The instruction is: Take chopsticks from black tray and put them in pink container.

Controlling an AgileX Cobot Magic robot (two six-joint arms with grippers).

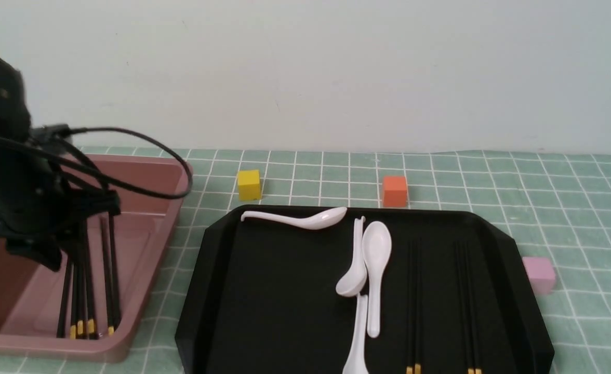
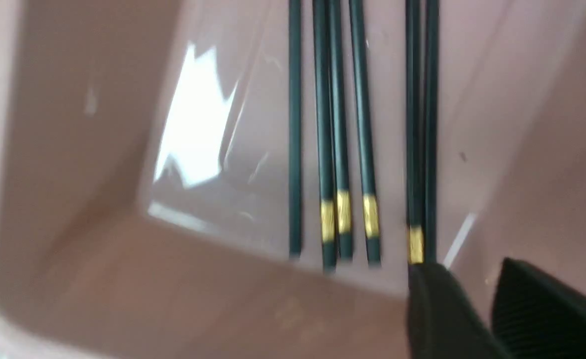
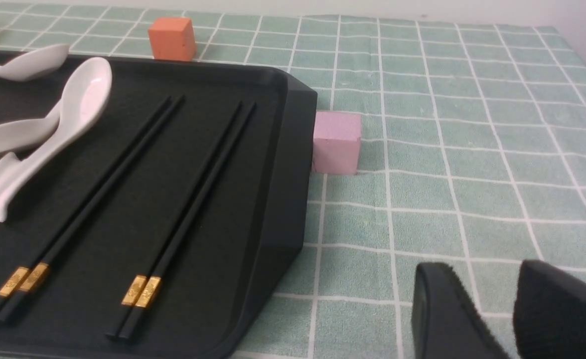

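The pink container (image 1: pixel 152 254) stands at the left, and several black chopsticks (image 1: pixel 84 291) lie side by side on its floor, gold bands toward me. My left arm (image 1: pixel 20 202) hangs over the tub. In the left wrist view my left gripper (image 2: pixel 467 271) is open just past the banded ends of those chopsticks (image 2: pixel 340 149), holding nothing. Two more chopstick pairs (image 1: pixel 414 301) (image 1: pixel 469 301) lie on the right part of the black tray (image 1: pixel 274 291). My right gripper (image 3: pixel 480 271) is open over the cloth, off the tray's (image 3: pixel 283 164) right side and out of the front view.
Four white spoons (image 1: pixel 375 259) lie in the tray's middle and back. A yellow cube (image 1: pixel 249 184) and an orange cube (image 1: pixel 394 190) stand behind the tray. A small pale pink cube (image 1: pixel 539 274) touches its right edge. A green checked cloth (image 1: pixel 570 208) covers the table.
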